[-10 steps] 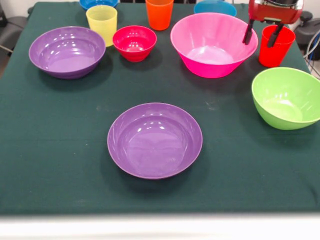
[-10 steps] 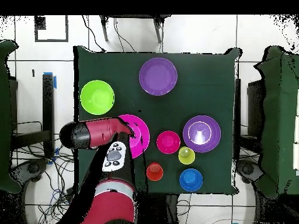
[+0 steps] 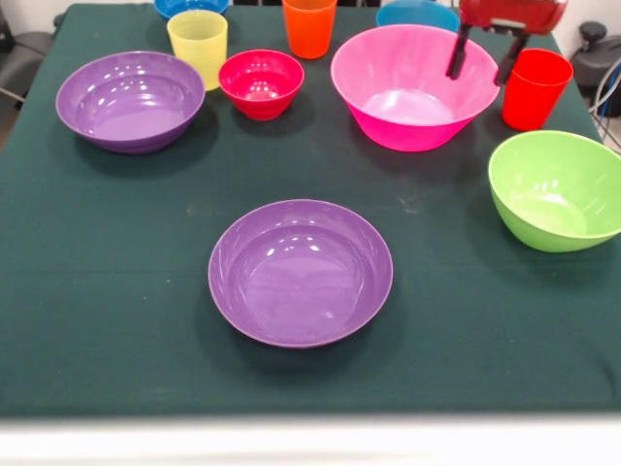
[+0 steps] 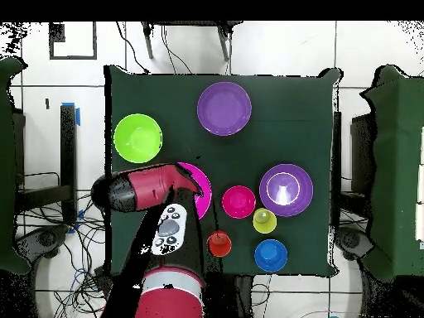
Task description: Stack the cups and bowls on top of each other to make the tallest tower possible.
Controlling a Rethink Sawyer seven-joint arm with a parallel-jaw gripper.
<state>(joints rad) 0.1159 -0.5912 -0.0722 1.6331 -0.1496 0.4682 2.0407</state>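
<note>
The gripper [image 3: 482,60] hangs with its two dark fingers spread apart and empty, above the far right rim of the pink bowl [image 3: 412,87]. The red cup [image 3: 534,89] stands just right of it, upright on the table [image 3: 116,291] near the far right corner. The lime bowl [image 3: 555,189] sits at the right edge. One purple bowl [image 3: 301,272] lies mid-table toward the near edge; no tower stands on it. Another purple bowl [image 3: 129,100] sits far left, with the yellow cup [image 3: 198,46], crimson bowl [image 3: 261,83] and orange cup [image 3: 310,26] along the far edge.
</note>
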